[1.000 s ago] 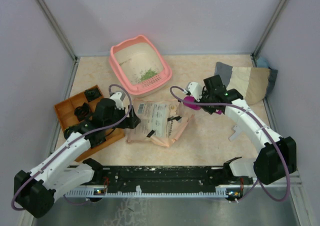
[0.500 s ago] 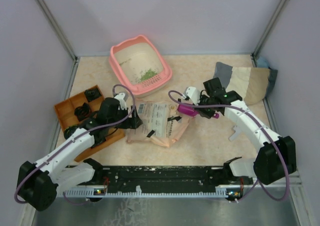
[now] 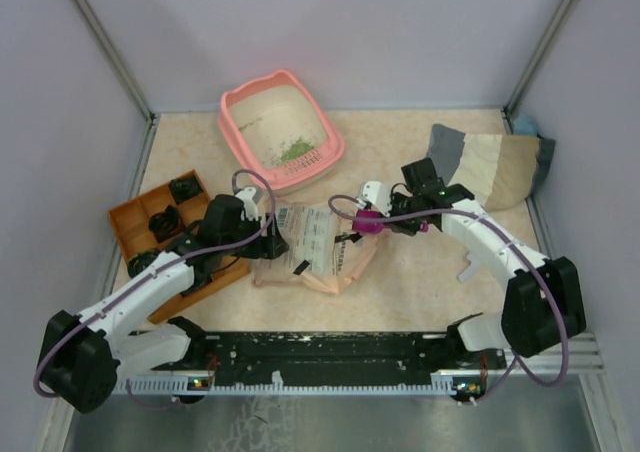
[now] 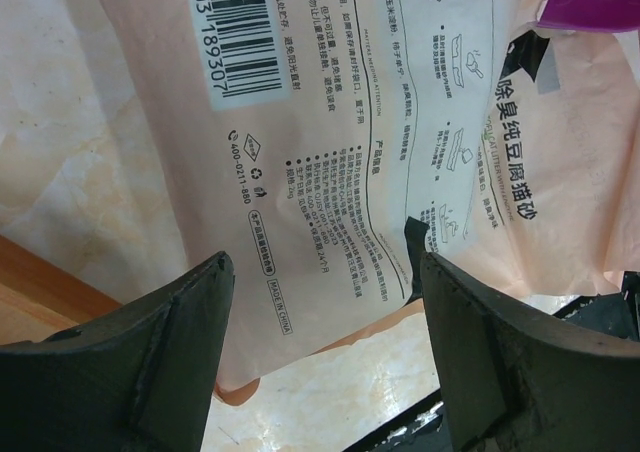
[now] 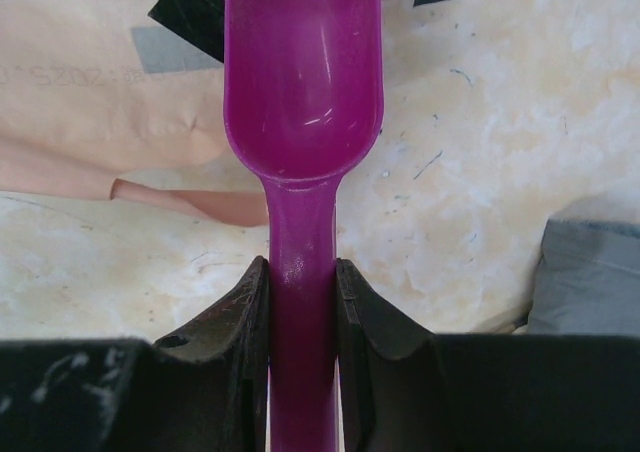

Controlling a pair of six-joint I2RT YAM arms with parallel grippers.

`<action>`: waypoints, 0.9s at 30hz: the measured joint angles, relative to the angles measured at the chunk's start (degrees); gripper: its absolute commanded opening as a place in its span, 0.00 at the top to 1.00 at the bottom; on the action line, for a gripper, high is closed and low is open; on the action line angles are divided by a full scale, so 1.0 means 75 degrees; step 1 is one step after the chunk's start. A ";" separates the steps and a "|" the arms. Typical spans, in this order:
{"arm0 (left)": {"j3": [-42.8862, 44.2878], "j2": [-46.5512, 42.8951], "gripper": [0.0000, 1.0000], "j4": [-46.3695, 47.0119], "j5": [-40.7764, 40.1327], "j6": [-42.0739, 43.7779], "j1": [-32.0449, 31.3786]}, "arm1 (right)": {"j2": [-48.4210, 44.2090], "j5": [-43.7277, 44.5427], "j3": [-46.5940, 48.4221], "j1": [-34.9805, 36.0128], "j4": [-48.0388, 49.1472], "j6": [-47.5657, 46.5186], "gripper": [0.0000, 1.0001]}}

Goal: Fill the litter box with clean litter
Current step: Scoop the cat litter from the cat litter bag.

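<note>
An orange compartmented tray [image 3: 135,222] is seen at the left of the surface [image 3: 420,282]. Beside it, the jaws of the left gripper [image 4: 322,262] are spread wide over the beige paper bag [image 3: 315,247], with nothing held. Behind the bag is the litter box [image 3: 243,109], with a small pile of clean litter [image 3: 295,152] inside. The magenta scoop [image 5: 303,92] is clamped by its handle in the jaws of the right gripper [image 5: 300,272], its bowl at the bag's edge.

Scoop [image 5: 303,82] handle partly inside right gripper [image 5: 302,272]
</note>
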 measured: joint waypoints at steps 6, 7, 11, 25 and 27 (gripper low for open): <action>-0.0111 0.0070 0.21 0.0085 0.0105 -0.0003 0.0000 | 0.0627 -0.0157 0.0003 0.0000 0.0420 -0.0699 1.00; -0.0134 0.0076 0.21 0.0102 0.0114 -0.0003 0.0000 | 0.0688 -0.0175 0.0015 0.0000 0.0475 -0.0836 1.00; -0.0219 0.0102 0.21 0.0184 0.0163 -0.0003 0.0000 | 0.0854 -0.0201 0.0090 0.0000 0.0586 -0.1233 1.00; -0.0248 0.0460 0.21 0.0449 0.0361 -0.0009 0.0003 | 0.1638 -0.0799 0.0431 0.0131 0.0848 -0.2157 1.00; -0.0248 0.0490 0.21 0.0504 0.0367 -0.0009 0.0003 | 0.1699 -0.0845 0.0510 0.0198 0.0845 -0.2206 1.00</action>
